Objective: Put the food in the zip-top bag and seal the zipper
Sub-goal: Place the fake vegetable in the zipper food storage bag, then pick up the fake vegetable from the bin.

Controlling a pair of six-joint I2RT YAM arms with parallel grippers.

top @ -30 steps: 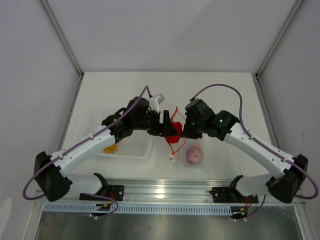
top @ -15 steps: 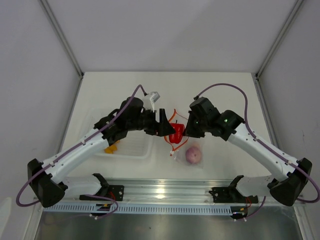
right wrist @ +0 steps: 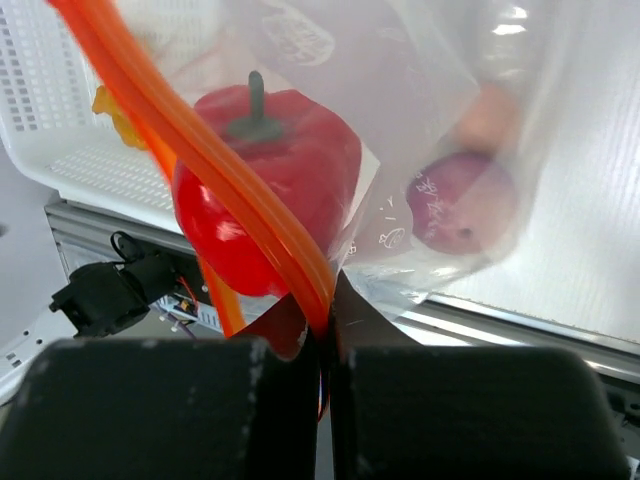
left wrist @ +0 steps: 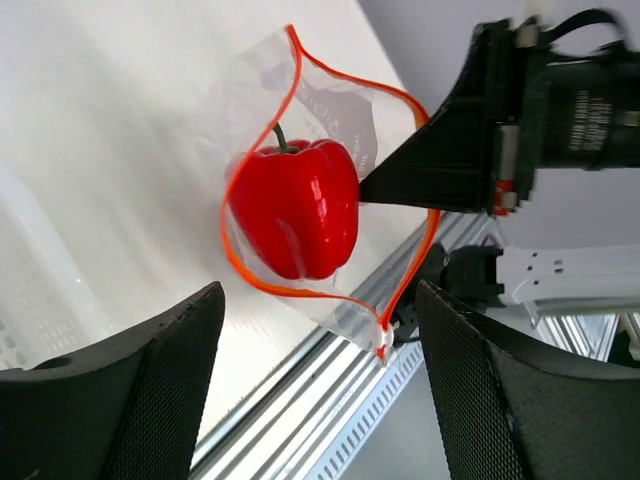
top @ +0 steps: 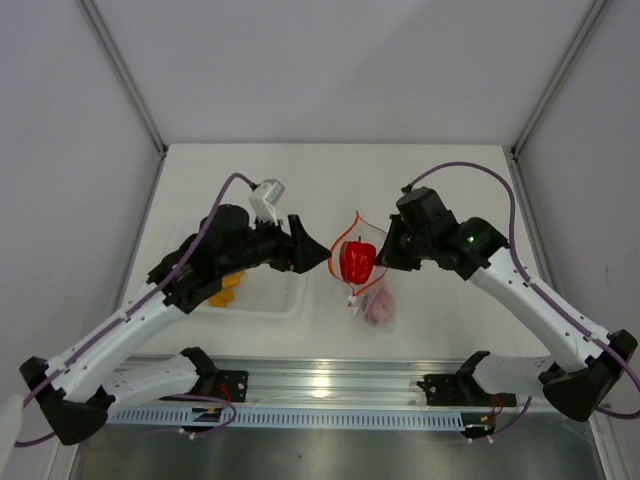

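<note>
The zip-top bag (top: 368, 292) hangs open from my right gripper (top: 387, 252), which is shut on its orange zipper (right wrist: 205, 140) edge. A glossy red pepper (top: 356, 260) sits inside the bag's mouth, ringed by the zipper (left wrist: 285, 65) loop. The round purple piece (right wrist: 458, 205) lies lower in the bag (right wrist: 430, 120). A lumpy orange-yellow piece (top: 222, 292) stays in the tray. My left gripper (top: 318, 256) is open and empty, just left of the pepper (left wrist: 296, 206) and apart from it. In the left wrist view its fingers (left wrist: 150, 400) frame the bag (left wrist: 330, 110) from below.
A rigid clear tray (top: 265, 295) with a dotted base stands left of the bag, under my left arm. The metal rail (top: 330, 385) runs along the near edge. White walls close the table at the left, right and back.
My left gripper has drawn back to the left, away from the pepper, which stays in the bag's mouth. The right gripper has shifted right with the zipper edge, spreading the mouth wider.
</note>
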